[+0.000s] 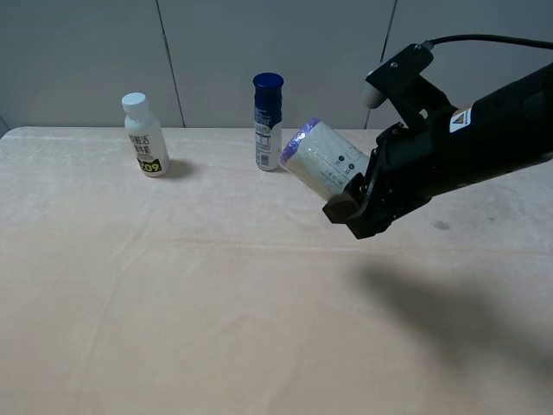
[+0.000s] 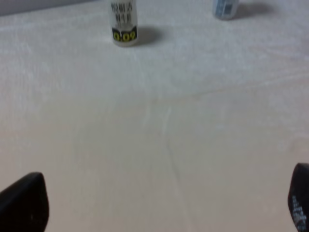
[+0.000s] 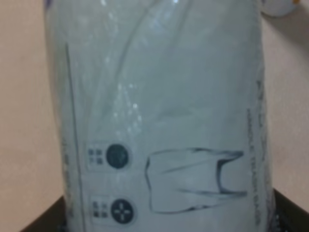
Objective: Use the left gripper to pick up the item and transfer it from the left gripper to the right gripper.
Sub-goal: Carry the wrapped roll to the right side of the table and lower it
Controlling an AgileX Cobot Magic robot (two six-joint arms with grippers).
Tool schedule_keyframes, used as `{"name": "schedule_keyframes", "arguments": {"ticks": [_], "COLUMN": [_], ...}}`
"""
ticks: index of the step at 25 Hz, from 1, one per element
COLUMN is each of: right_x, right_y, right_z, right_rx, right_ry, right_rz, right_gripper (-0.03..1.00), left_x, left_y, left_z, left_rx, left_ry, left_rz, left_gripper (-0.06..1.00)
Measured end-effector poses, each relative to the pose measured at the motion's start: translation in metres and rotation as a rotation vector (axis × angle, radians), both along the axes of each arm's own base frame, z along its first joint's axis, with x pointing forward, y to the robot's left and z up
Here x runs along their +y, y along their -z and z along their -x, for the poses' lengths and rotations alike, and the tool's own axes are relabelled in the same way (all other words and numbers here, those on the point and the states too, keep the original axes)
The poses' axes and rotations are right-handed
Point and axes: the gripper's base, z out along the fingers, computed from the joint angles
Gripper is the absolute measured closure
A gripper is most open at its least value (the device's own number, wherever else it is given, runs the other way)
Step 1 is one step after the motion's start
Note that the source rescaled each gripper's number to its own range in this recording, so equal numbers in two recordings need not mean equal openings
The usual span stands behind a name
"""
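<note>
The roll (image 1: 321,160), clamped at its lower end by the right gripper (image 1: 359,197), is tilted toward the upper left; the left gripper (image 2: 161,200) is held wide apart, empty.

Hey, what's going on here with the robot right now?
The right gripper is shut on the item, a cream-white roll with purple ends, holding it in the air above the table. The left gripper is open and empty. A white bottle and a blue-capped bottle stand at the back.
</note>
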Motion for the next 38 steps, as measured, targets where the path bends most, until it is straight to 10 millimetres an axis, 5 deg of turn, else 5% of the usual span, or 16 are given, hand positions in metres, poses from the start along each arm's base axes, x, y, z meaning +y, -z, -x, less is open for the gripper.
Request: {"name": "schedule_keyframes", "arguments": {"ticks": [7, 22, 30, 38], "right_x": [0.000, 0.000, -0.002, -0.047], "right_y": [0.000, 0.000, -0.011, -0.021], "right_z": [0.000, 0.000, -0.006, -0.042], "right_rx": [0.013, 0.074, 0.083, 0.097], "right_ry": [0.019, 0.103, 0.176, 0.439], "right_rz": [-0.013, -0.065, -0.045, 0.004], "right_gripper": [0.96, 0.96, 0.96, 0.96], "left_x": [-0.004, -0.005, -0.006, -0.007], "left_y": [0.024, 0.024, 0.024, 0.024], "left_z": [-0.014, -0.014, -0.014, -0.014], "left_rx": [0.060, 0.058, 0.058, 0.057], "left_ry": [0.000, -0.005, -0.207, -0.399], "left_rz": [-0.003, 0.002, 0.008, 0.014], "left_gripper": [-0.04, -0.04, -0.04, -0.04]}}
